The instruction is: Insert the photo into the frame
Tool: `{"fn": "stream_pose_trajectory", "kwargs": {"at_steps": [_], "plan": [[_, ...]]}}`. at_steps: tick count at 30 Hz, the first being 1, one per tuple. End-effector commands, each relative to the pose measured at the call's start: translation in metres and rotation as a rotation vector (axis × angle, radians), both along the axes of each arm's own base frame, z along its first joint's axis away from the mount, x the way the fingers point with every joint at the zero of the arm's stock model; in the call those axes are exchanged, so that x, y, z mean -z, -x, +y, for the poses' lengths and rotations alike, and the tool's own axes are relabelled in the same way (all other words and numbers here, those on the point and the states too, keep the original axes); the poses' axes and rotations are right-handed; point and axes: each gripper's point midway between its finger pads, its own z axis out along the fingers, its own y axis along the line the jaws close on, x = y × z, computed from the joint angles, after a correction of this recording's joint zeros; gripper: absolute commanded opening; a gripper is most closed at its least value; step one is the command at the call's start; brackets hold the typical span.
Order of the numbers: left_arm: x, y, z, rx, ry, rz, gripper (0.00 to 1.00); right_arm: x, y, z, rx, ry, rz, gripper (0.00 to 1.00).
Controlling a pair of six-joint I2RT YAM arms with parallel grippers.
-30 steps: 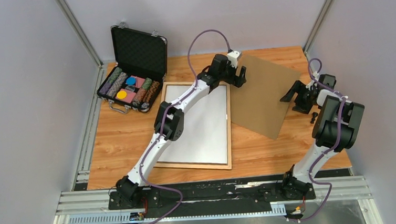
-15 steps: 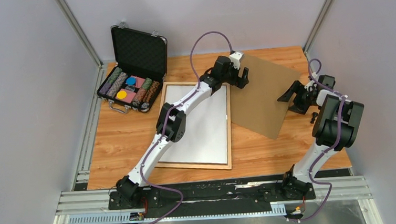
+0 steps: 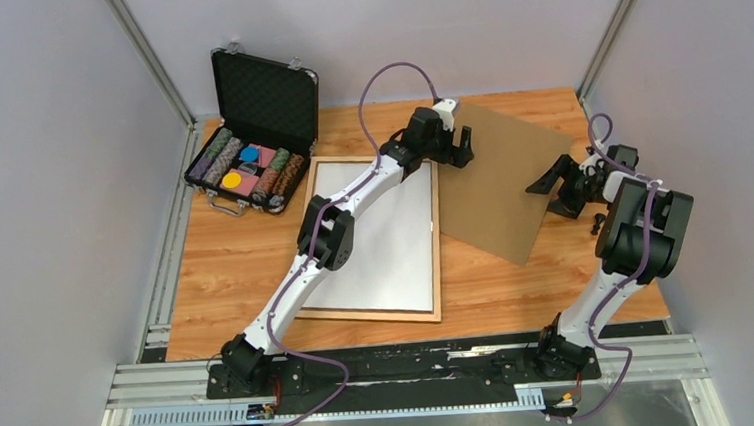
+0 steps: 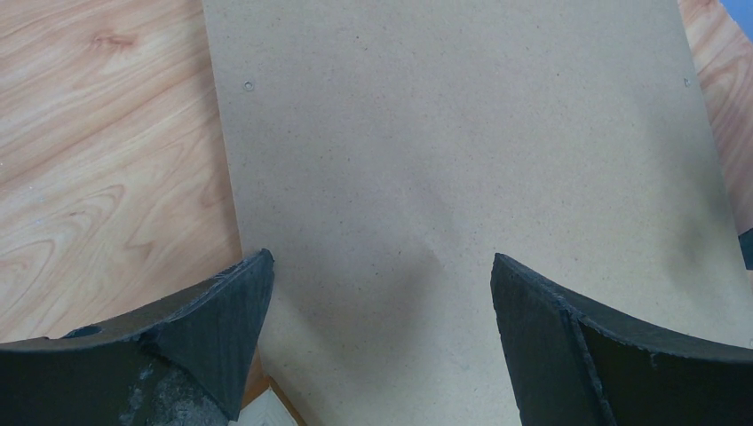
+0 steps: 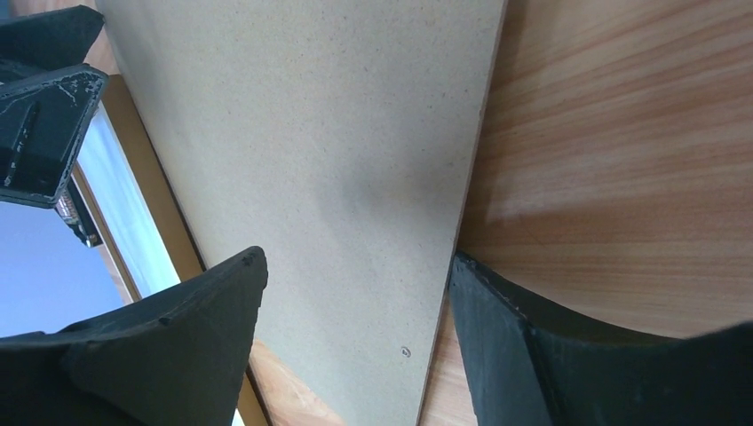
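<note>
The frame point(image 3: 439, 239) of thin light-brown wood lies flat mid-table. The photo point(image 3: 386, 252) lies inside it, plain white side up; its picture side is hidden. The left arm crosses over it. My left gripper point(image 3: 456, 147) is open and empty over the left edge of the brown backing board point(image 3: 496, 180). In the left wrist view the gripper point(image 4: 377, 302) has its jaws wide apart above the board point(image 4: 462, 160). My right gripper point(image 3: 551, 181) is open at the board's right edge. In the right wrist view the gripper point(image 5: 355, 293) straddles that edge of the board point(image 5: 328, 160).
An open black foam-lined case point(image 3: 264, 91) with poker chips stands at the back left. A small black part point(image 3: 597, 223) lies on the table beside the right arm. Grey walls close in the table. The left gripper's fingers point(image 5: 40, 98) and the frame's moulding point(image 5: 155, 177) show in the right wrist view.
My right gripper has moved a little left, up to the board's right edge. My left gripper has stayed almost still over the board. Frame, photo and board have not moved.
</note>
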Motion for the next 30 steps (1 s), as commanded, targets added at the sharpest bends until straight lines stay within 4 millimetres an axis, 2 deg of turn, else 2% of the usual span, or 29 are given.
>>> {"fn": "stream_pose_trajectory", "kwargs": {"at_steps": [1, 6, 10, 16, 21, 26, 30], "plan": [[-0.011, 0.002, -0.002, -0.025, 0.011, 0.017, 1.00, -0.002, -0.006, 0.009, -0.034, -0.070, -0.030, 0.76], [0.006, 0.011, -0.002, -0.008, 0.000, 0.076, 1.00, -0.014, -0.009, 0.016, -0.077, -0.109, -0.088, 0.73], [0.014, 0.021, -0.004, 0.013, 0.008, 0.132, 1.00, -0.033, -0.011, 0.025, -0.132, -0.156, -0.175, 0.70], [0.015, 0.030, -0.006, 0.034, 0.022, 0.179, 1.00, -0.068, -0.005, 0.036, -0.221, -0.239, -0.318, 0.60], [0.014, 0.036, -0.009, 0.053, 0.038, 0.207, 1.00, -0.092, 0.002, 0.037, -0.273, -0.267, -0.412, 0.49], [0.013, 0.041, -0.009, 0.069, 0.043, 0.225, 1.00, -0.105, 0.005, 0.039, -0.306, -0.275, -0.462, 0.38], [0.008, 0.046, -0.012, 0.092, 0.054, 0.235, 1.00, -0.113, 0.006, 0.041, -0.327, -0.290, -0.491, 0.37]]}}
